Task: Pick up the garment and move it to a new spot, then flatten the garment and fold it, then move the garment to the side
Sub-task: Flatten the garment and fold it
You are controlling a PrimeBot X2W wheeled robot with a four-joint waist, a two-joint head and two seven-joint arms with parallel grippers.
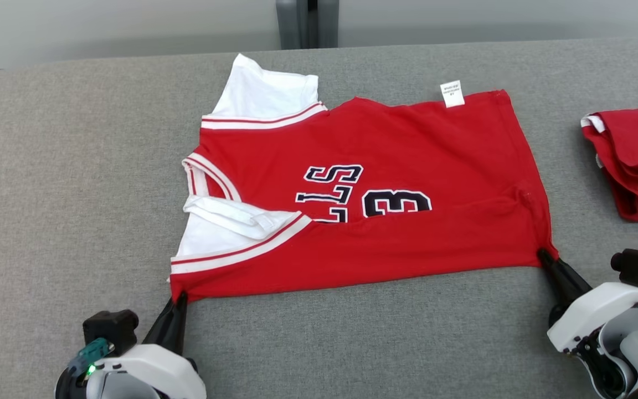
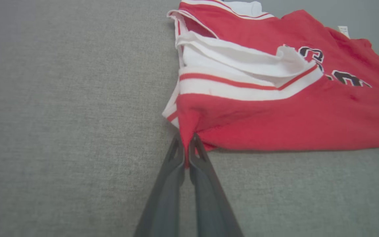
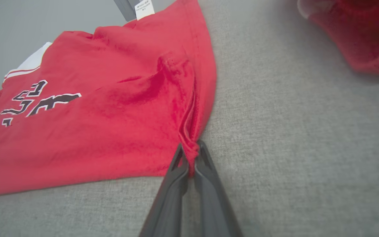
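jersey (image 1: 385, 166) pinched at both near corners
second red garment (image 1: 637, 160) sits bunched at the right edge of the worktop (image 1: 75, 194), well apart from it. two garments, two hands: left hand (image 1: 179, 299) clamped on the jersey's near left corner, right hand (image 1: 543, 255) clamped on the near right one. jersey lies flat mid-worktop, red with white trim, dark lettering, one white tag (image 1: 452, 93).

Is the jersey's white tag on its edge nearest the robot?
No, the tag sits at the far edge of the jersey, toward the head view's top.

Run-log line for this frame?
phase: grasp | left gripper: shut on jersey corner | right gripper: shut on jersey corner | jersey: spread on table
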